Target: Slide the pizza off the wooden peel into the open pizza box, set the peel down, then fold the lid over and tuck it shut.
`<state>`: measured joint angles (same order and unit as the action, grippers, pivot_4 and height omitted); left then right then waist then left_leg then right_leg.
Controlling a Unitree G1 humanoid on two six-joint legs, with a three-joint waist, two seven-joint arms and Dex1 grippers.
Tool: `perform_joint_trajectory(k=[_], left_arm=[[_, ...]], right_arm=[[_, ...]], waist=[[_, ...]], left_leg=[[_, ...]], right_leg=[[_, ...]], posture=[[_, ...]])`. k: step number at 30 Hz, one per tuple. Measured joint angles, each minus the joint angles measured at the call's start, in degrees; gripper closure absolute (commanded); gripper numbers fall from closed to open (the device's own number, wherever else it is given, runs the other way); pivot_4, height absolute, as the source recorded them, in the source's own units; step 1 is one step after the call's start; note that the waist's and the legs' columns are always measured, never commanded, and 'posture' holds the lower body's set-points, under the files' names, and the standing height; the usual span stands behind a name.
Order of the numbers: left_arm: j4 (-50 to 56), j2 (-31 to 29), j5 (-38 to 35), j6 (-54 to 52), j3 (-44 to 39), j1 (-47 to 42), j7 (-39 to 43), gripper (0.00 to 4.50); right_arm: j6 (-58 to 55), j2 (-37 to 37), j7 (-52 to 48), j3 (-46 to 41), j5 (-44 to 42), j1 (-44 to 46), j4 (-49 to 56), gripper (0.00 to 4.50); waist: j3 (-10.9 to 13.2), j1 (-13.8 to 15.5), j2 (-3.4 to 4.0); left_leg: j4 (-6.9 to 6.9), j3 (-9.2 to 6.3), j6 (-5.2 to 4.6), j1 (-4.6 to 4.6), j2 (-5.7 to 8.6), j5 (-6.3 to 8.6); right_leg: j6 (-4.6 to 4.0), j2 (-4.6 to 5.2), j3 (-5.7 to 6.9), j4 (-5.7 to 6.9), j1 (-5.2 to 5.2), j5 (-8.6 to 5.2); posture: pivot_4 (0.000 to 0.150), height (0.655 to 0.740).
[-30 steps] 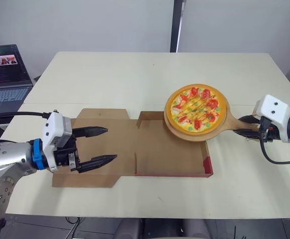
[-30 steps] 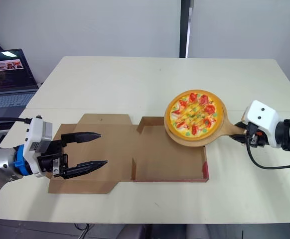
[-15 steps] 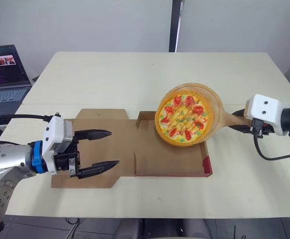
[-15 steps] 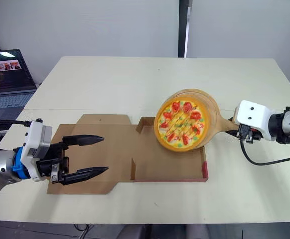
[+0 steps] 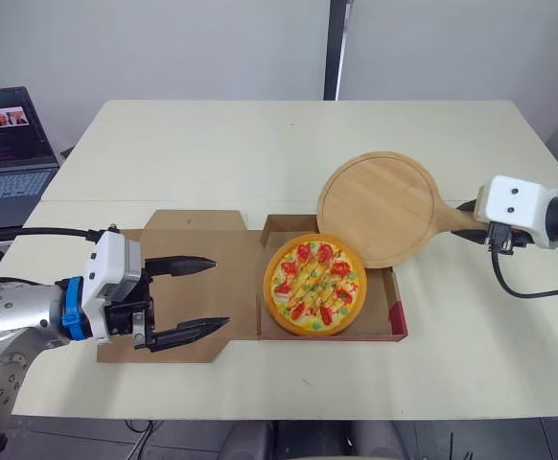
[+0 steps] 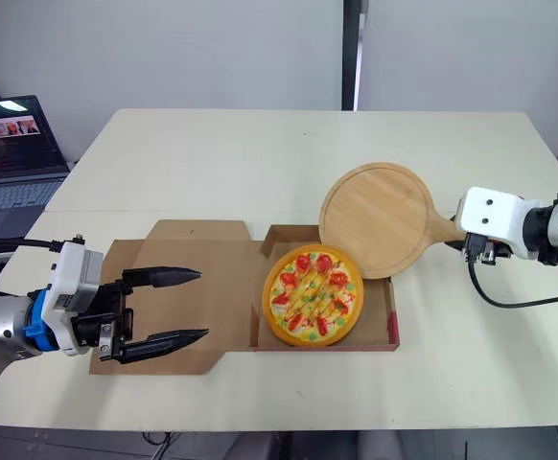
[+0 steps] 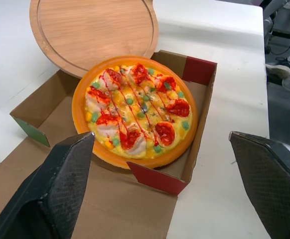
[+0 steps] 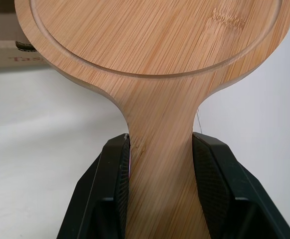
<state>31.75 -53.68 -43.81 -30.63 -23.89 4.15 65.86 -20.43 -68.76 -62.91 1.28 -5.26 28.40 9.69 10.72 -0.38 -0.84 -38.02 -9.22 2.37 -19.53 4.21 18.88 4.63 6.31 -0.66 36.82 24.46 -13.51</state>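
Note:
The pizza lies mostly inside the tray of the open cardboard pizza box, its far right edge still propped on the peel's rim. The box's lid lies spread flat on the table to the left of the tray. My right gripper is shut on the handle of the round wooden peel, which is otherwise bare and tilted up over the tray's far right corner. My left gripper hovers open over the lid, its fingers pointing toward the pizza.
An open laptop sits off the table's left edge. The cream table stretches bare behind the box and to the right of the tray.
The pizza slid mostly off the peel leftward and down into the box tray. The peel tilted up and now stands almost empty. The left gripper barely moved.

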Motion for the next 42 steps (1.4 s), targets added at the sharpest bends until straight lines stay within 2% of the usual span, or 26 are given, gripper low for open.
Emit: perform_joint_trajectory(k=[7, 11, 16, 23, 26, 30, 36, 42], left_arm=[[-0.1, 0.0, 0.0, 1.0, 1.0, 0.0, 0.3, 0.00], [-0.2, 0.0, 0.0, 1.4, 1.3, -0.4, 0.9, 0.00], [-0.3, 0.1, -0.4, 1.3, 2.6, -2.1, 1.0, 0.00], [-0.2, 0.4, -1.7, 1.1, 6.3, -7.1, 1.1, 0.00], [-0.3, 0.7, -2.7, 0.9, 7.8, -9.4, 1.1, 0.00], [-0.2, 0.8, -3.4, 0.7, 9.1, -11.5, 1.1, 0.00], [-0.6, 1.2, -3.4, 0.7, 11.3, -13.6, 1.2, 0.00], [-0.9, 1.2, -3.4, 0.7, 12.3, -14.0, 1.4, 0.00]], right_arm=[[0.2, -0.1, 0.1, -2.6, -0.5, 1.6, -3.5, 2.93], [-1.8, -0.5, 0.5, -7.3, -1.1, -0.3, -4.6, 2.93], [-9.8, 0.7, 0.9, -17.9, -5.1, -10.1, -1.7, 2.93], [-20.3, 9.8, 3.7, -32.3, -8.4, -28.0, 3.5, 2.93], [-22.1, 12.9, 5.9, -35.4, -9.0, -32.0, 3.6, 2.93], [-23.4, 15.5, 8.5, -37.5, -9.3, -36.5, 3.7, 2.93], [-25.0, 21.9, 15.1, -37.7, -9.7, -37.2, 3.2, 2.93], [-25.1, 24.4, 17.7, -37.6, -10.6, -39.6, 1.2, 2.93]], waist=[[0.0, 0.1, 0.00], [0.0, 0.1, 0.00], [0.0, 0.3, 0.00], [0.0, 0.5, 0.03], [0.0, 0.4, 0.03], [-0.1, 0.0, 0.06], [-0.1, 0.1, 0.07], [-0.1, 0.2, 0.08]], left_leg=[[0.00, -0.01, 0.00, -0.01, 0.00, 0.00], [0.00, -0.03, 0.00, -0.02, -0.01, 0.00], [-0.02, -0.05, -0.01, -0.06, 0.00, 0.00], [-0.09, -0.01, -0.01, 0.00, 0.03, 0.00], [-0.10, 0.03, -0.02, 0.05, 0.02, 0.00], [-0.07, 0.15, -0.02, 0.18, -0.03, 0.00], [-0.06, 0.18, -0.11, 0.42, -0.02, 0.05], [-0.05, 0.22, -0.09, 0.48, -0.02, 0.04]], right_leg=[[-0.01, 0.00, 0.00, -0.01, 0.00, 0.01], [-0.01, -0.01, 0.03, 0.00, 0.00, 0.01], [-0.02, -0.01, 0.03, 0.00, -0.01, 0.04], [0.05, -0.02, -0.04, 0.03, -0.08, 0.14], [0.07, -0.02, -0.10, 0.03, -0.10, 0.16], [0.07, -0.09, -0.22, 0.05, -0.13, 0.16], [0.08, -0.09, -0.28, 0.05, -0.35, 0.17], [0.08, -0.09, -0.32, 0.05, -0.36, 0.17]], posture=[[0.150, 0.7400], [0.150, 0.7400], [0.150, 0.7400], [0.150, 0.7400], [0.150, 0.7400], [0.150, 0.7400], [0.150, 0.7400], [0.150, 0.7400]])
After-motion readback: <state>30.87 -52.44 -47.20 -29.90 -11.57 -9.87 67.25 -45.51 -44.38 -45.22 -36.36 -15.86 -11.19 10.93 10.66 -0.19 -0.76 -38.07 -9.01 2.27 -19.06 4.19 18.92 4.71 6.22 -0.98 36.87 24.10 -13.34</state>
